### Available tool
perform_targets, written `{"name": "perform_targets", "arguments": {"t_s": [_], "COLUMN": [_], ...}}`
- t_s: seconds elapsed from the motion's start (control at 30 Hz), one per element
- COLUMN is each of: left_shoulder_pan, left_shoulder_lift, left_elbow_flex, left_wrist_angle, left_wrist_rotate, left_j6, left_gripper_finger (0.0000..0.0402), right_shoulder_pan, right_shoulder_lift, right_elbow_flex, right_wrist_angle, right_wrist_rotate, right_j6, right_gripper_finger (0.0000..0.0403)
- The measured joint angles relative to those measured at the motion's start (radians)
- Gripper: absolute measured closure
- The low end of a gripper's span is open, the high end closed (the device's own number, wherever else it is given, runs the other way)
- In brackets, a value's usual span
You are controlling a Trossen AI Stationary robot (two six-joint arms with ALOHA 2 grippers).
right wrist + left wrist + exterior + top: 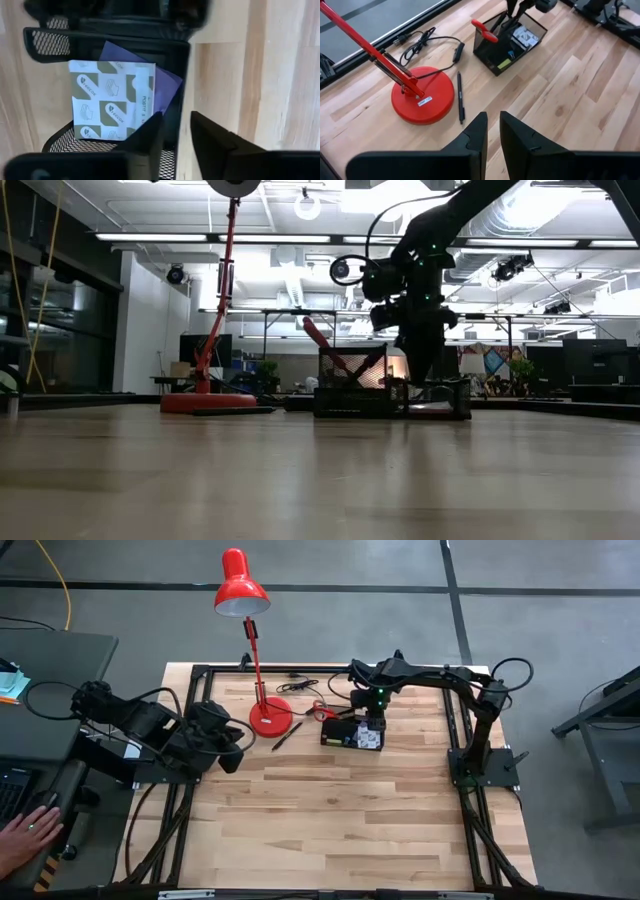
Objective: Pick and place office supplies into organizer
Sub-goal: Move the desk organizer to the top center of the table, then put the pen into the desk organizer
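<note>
Right wrist view: right end effector (175,131) points down over organizer (100,40), fingers slightly parted.

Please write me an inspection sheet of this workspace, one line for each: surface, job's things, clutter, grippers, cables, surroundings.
Surface: wooden table, bare over its near half.
Job's things: black mesh organizer holds a patterned white note pad over a purple pad; red-handled scissors lean in it; one dark pen lies on the table beside the lamp base.
Clutter: red desk lamp.
Grippers: right gripper hangs over the organizer, fingers slightly apart, holding nothing; left gripper waits at the table's left edge, fingers nearly shut, empty.
Cables: lamp cord coiled on the table behind the base.
Surroundings: a person's hand at the desk left of the table.
</note>
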Motion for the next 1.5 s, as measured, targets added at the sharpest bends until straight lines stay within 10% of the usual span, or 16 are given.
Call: {"name": "perform_targets", "arguments": {"t_s": [0.4, 0.73, 1.13, 1.5], "left_shoulder_pan": [0.0, -0.019, -0.009, 0.137], "left_shoulder_lift": [0.073, 0.198, 0.414, 0.638], "left_elbow_flex": [-0.012, -0.307, -0.518, -0.52], "left_wrist_angle": [0.004, 0.24, 0.648, 0.791], "left_wrist_rotate": [-0.01, -0.107, -0.285, -0.215], "left_j6": [-0.058, -0.433, -0.297, -0.292], "left_gripper_finger": [0.0364, 0.03, 0.0175, 0.0165], "right_shoulder_pan": [-0.13, -0.128, -0.091, -0.091], "right_shoulder_lift": [-0.25, -0.443, -0.599, -0.634], "right_elbow_flex": [0.002, 0.002, 0.002, 0.002], "right_wrist_angle": [0.136, 0.201, 0.187, 0.146], "right_wrist_rotate": [-0.005, -0.157, -0.263, -0.264], "right_j6": [0.081, 0.099, 0.147, 0.127], "right_gripper_finger": [0.0272, 0.0299, 0.0322, 0.0336]}}
